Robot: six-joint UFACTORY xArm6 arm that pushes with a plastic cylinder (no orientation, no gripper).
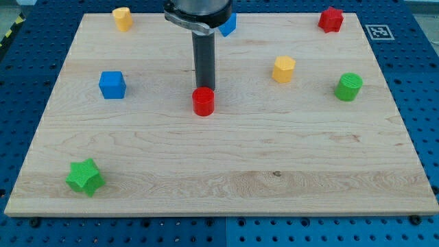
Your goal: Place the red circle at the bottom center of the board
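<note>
Camera view: my tip (204, 88), a bare rod that holds nothing, touches the top edge of the red circle (203, 101) at frame center. Circle is mid-board (226, 185); push down to bottom center remains.

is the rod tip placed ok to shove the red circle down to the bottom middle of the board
Probably yes. My tip sits right behind the red circle, on its top side, seemingly touching. Below it the board looks bare; the green star lies well to the view's left.
</note>
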